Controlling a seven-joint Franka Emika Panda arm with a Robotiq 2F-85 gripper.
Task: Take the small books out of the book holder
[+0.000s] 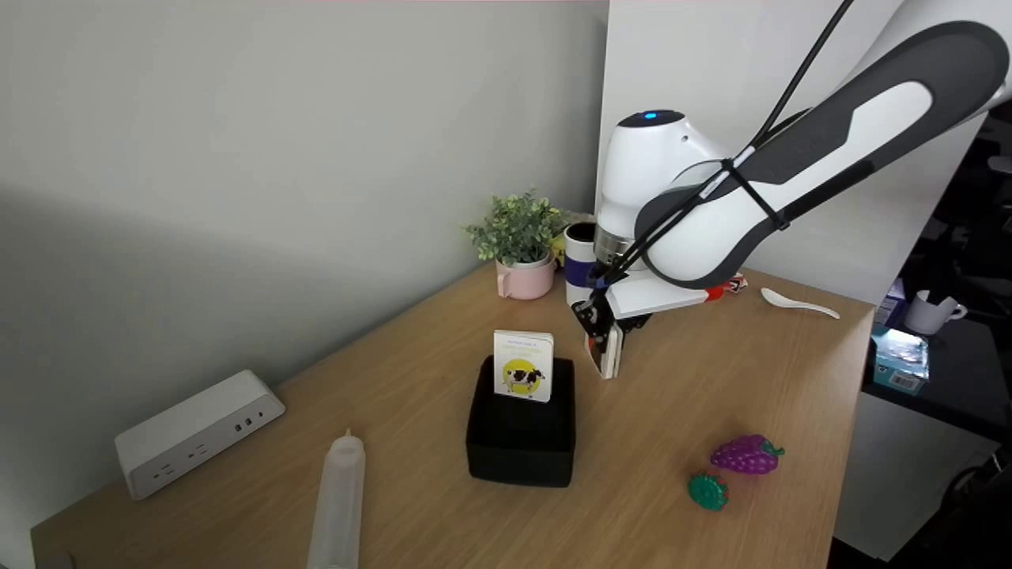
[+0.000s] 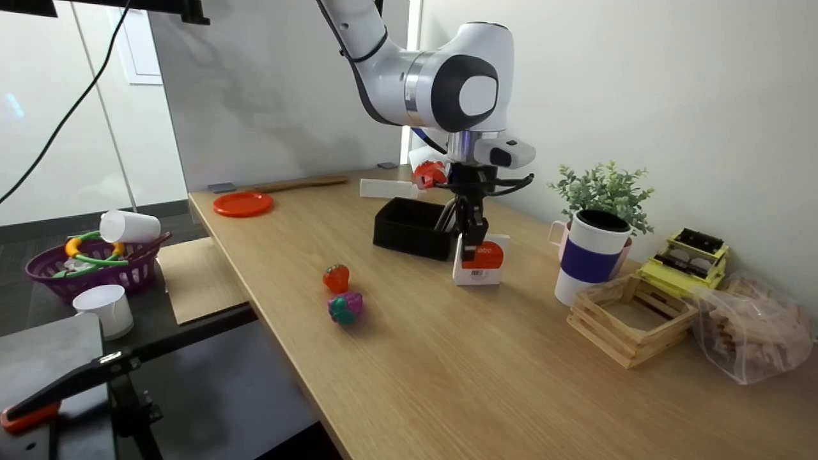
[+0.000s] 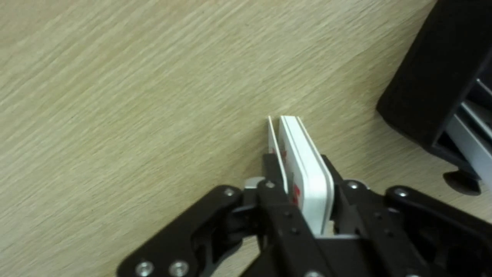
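Arm (image 1: 791, 178) bent, end effector (image 3: 298, 157) points down astride a book (image 2: 487, 269).

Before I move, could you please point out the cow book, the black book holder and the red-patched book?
Cow book (image 1: 522, 366), in an exterior view: its cover.
Black book holder (image 2: 410, 239), in an exterior view: outer wall.
Red-patched book (image 2: 488, 257), in an exterior view: red patch.

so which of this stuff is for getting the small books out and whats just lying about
For the job:
black book holder
cow book, in that holder
end effector
red-patched white book, between its fingers

Just lying about:
squeeze bottle
white outlet box
potted plant
travel mug
toy strawberry
purple toy fruit
white spoon
wooden crate
red plate
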